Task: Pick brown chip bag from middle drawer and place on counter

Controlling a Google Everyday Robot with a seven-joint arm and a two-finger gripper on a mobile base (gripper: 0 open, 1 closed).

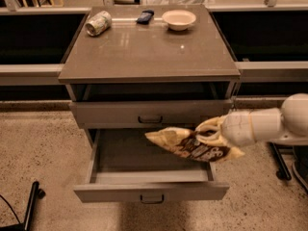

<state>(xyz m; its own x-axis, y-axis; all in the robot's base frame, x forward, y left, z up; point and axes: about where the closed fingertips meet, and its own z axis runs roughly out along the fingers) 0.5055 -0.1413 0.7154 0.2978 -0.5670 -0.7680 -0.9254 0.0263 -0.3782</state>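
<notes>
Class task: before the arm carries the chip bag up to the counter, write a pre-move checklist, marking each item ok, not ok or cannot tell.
1. Gripper shut on the brown chip bag, over the drawer's right side: ok.
2. Bag lifted off the floor of the middle drawer: ok.
3. Bag clear of the upper drawer front: cannot tell.
4. Bare area on the front half of the counter: ok.
5. Can, dark object and bowl sit along the counter's back, away from that area: ok.
</notes>
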